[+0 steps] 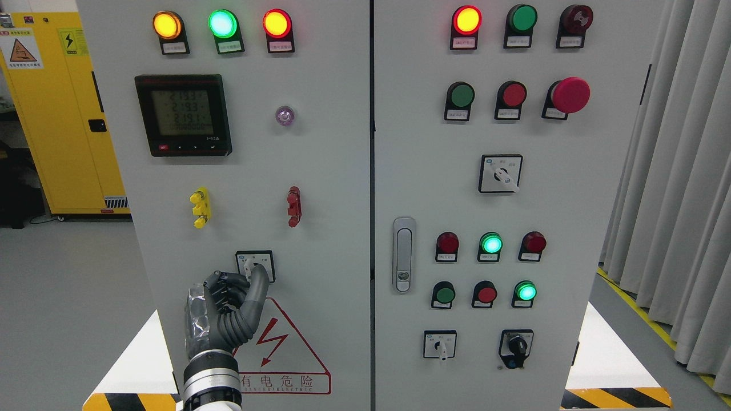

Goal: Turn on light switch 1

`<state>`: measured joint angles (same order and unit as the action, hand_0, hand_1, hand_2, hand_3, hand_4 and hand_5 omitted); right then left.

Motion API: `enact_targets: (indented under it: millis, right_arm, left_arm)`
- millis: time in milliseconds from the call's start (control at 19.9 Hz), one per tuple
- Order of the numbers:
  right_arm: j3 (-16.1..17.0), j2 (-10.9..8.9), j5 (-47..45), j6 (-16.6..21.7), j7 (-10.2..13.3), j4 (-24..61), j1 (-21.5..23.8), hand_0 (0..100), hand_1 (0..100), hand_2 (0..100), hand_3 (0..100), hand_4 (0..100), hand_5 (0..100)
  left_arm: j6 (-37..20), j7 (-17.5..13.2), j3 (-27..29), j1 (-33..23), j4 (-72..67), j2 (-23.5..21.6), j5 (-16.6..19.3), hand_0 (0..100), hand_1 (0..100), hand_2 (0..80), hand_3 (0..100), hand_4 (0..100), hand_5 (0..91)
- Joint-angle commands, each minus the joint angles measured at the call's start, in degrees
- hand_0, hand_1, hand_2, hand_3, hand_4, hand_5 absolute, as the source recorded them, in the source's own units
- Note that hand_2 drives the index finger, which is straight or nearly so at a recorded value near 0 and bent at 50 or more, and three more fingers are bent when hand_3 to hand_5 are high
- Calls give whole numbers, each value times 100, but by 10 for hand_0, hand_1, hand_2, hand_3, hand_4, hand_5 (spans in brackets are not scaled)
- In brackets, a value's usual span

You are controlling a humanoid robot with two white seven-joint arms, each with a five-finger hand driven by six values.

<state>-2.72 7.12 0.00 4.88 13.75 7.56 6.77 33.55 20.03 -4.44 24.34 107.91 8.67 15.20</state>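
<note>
A small rotary selector switch, with a white knob on a square black-framed plate, sits low on the left door of the grey control cabinet. My left hand reaches up from the bottom edge to it. The dark fingers curl at the knob's left and the thumb stands up along its right side, so the hand closes around the knob. The lower part of the switch is hidden behind the hand. The right arm does not show.
The left door carries lit lamps, a digital meter, yellow and red clips and a red warning triangle. The right door has a handle, pushbuttons, a red mushroom button and more selector switches. A yellow cabinet stands at the left and curtains hang at the right.
</note>
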Motion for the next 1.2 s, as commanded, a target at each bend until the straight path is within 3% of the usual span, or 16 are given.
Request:
enact_targets:
  millis: [0,1153]
  right_arm:
    - [0,0,-167,-4,-4,0,0,0,500,40,0,0,0]
    - [0,0,-167,-4,-4,0,0,0,500,40,0,0,0]
  left_arm:
    - [-32,1,4,9,-24,3,-8,565,537,648,914,893,845]
    - [-41,1,-4,9,-42,3,-60,605,497,642,911,890,832]
